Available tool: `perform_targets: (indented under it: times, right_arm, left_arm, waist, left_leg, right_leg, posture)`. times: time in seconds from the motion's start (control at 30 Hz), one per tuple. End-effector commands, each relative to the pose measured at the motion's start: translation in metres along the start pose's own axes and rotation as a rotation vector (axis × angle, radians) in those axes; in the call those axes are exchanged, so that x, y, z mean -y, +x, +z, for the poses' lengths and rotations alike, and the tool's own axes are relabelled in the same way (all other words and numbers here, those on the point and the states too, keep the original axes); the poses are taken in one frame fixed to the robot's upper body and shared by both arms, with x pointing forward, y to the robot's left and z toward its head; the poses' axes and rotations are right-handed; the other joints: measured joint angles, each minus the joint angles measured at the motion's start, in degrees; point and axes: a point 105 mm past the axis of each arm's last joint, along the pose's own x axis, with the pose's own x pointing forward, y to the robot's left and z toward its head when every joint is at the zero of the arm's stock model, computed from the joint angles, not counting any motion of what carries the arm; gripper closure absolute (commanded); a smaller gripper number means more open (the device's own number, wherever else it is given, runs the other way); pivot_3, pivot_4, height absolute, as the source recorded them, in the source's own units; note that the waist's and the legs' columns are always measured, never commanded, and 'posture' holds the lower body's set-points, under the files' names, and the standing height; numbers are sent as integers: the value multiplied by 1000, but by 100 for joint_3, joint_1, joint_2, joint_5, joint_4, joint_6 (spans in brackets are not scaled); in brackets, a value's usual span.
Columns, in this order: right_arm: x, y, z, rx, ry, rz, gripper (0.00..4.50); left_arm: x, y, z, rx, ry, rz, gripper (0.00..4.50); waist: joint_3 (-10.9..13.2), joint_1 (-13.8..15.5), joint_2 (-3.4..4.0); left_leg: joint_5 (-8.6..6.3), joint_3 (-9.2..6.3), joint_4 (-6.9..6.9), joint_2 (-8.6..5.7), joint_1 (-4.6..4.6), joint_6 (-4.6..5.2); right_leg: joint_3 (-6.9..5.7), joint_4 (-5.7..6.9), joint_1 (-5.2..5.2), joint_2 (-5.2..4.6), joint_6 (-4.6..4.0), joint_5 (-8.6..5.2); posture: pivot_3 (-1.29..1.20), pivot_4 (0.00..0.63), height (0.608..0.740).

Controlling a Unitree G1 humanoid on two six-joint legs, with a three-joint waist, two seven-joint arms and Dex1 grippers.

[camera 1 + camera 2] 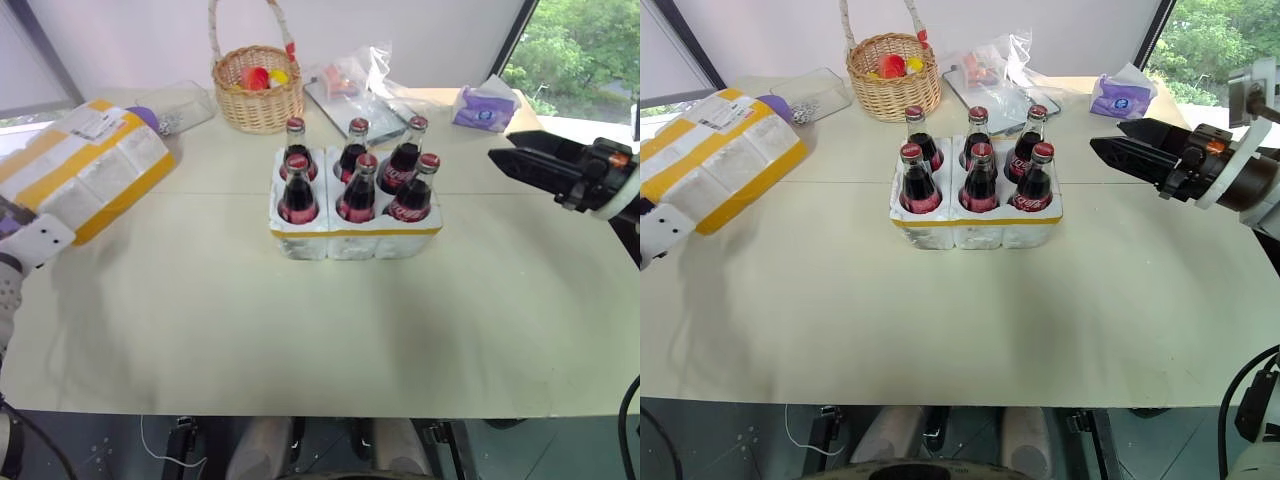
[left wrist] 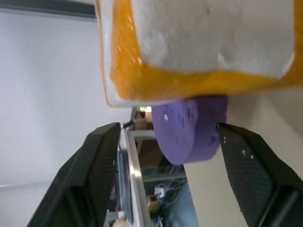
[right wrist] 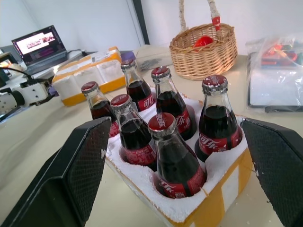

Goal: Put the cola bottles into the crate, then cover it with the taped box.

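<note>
Several cola bottles [image 1: 357,190] with red caps stand upright in the holes of the crate [image 1: 355,238], a low white foam tray with a yellow strip, at the table's middle. The taped box [image 1: 85,165], white foam with yellow bands and a label, lies at the table's left edge. My left gripper [image 2: 169,128] is open at the box's near end, which fills the space just ahead of its fingers [image 2: 102,156]; nothing is between them. My right gripper [image 1: 1105,148] hovers open to the right of the crate, level and pointing at the bottles [image 3: 173,156].
A purple round object [image 1: 143,115] lies behind the taped box. A wicker basket [image 1: 258,88], a clear plastic container [image 1: 180,105], plastic bags [image 1: 360,80] and a purple tissue pack [image 1: 485,105] line the table's back. A laptop [image 3: 40,42] sits off to the left.
</note>
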Motion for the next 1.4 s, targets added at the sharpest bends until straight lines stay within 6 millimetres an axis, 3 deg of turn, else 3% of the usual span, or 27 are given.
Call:
perform_targets:
  times: [0.03,0.43,0.73,0.9,1.2,1.4]
  right_arm:
    - [-7,-7,14,58,-51,6,0]
    - [-12,-17,14,72,-59,-29,0]
    - [-12,-27,16,82,-61,-74,0]
    - [-14,-27,12,77,-62,-68,0]
    - [-40,-27,4,21,-97,63,0]
    - [-42,-29,1,15,-98,74,0]
  left_arm:
    - [-4,3,-3,-50,13,27,1446]
    - [8,21,20,-118,-44,48,1446]
    - [13,23,6,-205,-117,51,1446]
    - [11,25,10,-204,-129,53,1446]
    - [4,29,16,-191,-117,55,1446]
    - [3,29,15,-202,-133,46,1446]
  waist:
    - [0,11,0]
    - [-2,3,-4]
    - [-3,2,-6]
    - [-6,13,-13]
    - [-7,7,-17]
    - [-9,6,-21]
  left_leg:
    - [0,0,0,0,0,0]
    - [1,0,2,-2,1,0]
    - [1,0,2,-2,1,0]
    - [1,-1,3,-3,1,0]
    - [1,-1,3,-2,1,0]
    - [1,-1,3,-2,1,0]
  right_leg:
    - [-1,0,1,0,0,0]
    - [-3,3,2,-1,1,0]
    - [-3,3,2,0,1,1]
    - [-3,2,4,-3,1,1]
    - [-3,3,4,-1,1,1]
    - [-3,2,4,-1,1,1]
  posture:
    - [0,150,740]
    - [0,150,740]
    - [0,150,740]
    - [0,150,740]
    - [0,150,740]
    - [0,150,740]
